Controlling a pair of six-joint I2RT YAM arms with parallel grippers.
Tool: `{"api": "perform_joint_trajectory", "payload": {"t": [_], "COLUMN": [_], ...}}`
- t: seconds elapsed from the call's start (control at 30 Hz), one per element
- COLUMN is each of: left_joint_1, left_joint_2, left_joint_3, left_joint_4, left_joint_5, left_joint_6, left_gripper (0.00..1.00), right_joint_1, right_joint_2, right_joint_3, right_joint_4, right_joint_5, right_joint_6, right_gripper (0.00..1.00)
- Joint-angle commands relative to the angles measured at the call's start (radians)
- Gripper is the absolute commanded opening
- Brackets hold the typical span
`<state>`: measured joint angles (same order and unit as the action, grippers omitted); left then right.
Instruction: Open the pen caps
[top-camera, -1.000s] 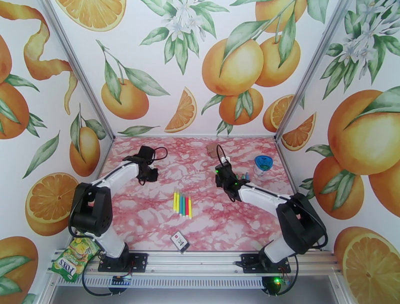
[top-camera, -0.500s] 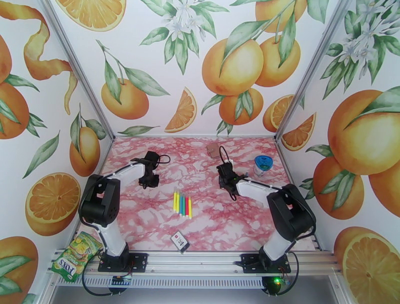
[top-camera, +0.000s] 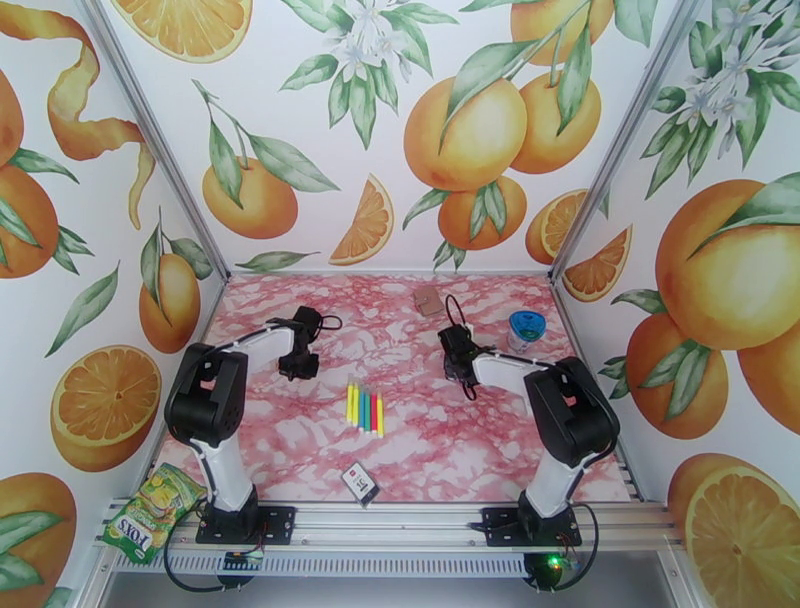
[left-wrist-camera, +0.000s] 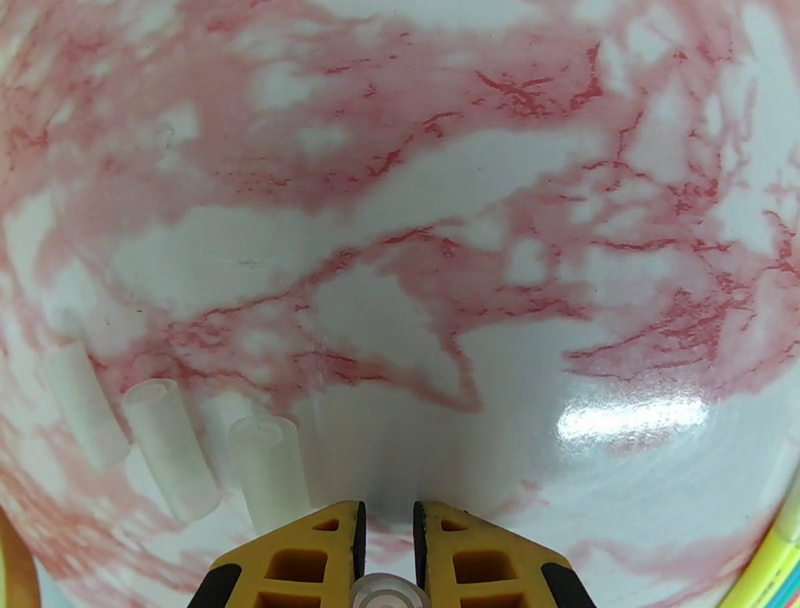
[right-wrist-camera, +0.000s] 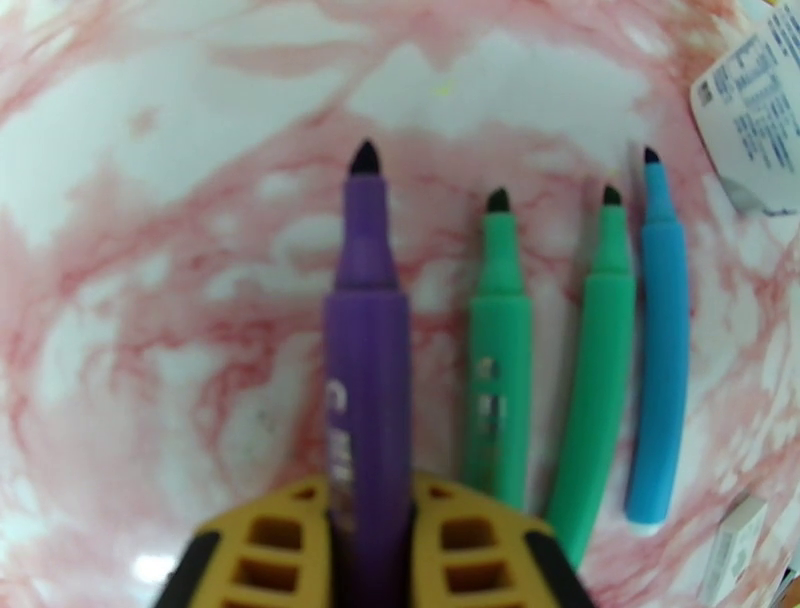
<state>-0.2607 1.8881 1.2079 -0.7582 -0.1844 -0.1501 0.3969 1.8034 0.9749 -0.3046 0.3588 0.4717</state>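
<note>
Now, right claw (right-wrist-camera: 370, 490) clamped on purple marker (right-wrist-camera: 367, 330) (tip bare), right of the marker row (top-camera: 364, 408), left claw (left-wrist-camera: 387, 512) closed left of that row, three clear caps (left-wrist-camera: 170, 447) lying beside it.

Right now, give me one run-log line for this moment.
left pincer: shut on clear cap | right pincer: holds uncapped purple marker | table: three loose caps, green markers, blue marker uncapped
</note>
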Motion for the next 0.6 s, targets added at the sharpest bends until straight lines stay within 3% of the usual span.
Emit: {"api": "perform_joint_trajectory", "payload": {"t": [0.0,0.57], "left_joint_1": [-0.006,-0.009], "left_joint_2": [0.017,0.024], "left_joint_3": [0.023,0.029], "left_joint_4": [-0.012,-0.026], "left_joint_5": [-0.022,-0.040], "left_joint_6": [-0.005,-0.005], "left_gripper": [0.10,0.25], "right_joint_1": [-0.016,-0.032], "right_joint_2": [0.022,0.028], "right_joint_3": [0.021,0.031], "right_joint_4": [-0.034,-0.058], "right_joint_5": [-0.017,-0.015], "right_joint_6": [0.015,0.011], "right_gripper": [0.11,0.21]}}
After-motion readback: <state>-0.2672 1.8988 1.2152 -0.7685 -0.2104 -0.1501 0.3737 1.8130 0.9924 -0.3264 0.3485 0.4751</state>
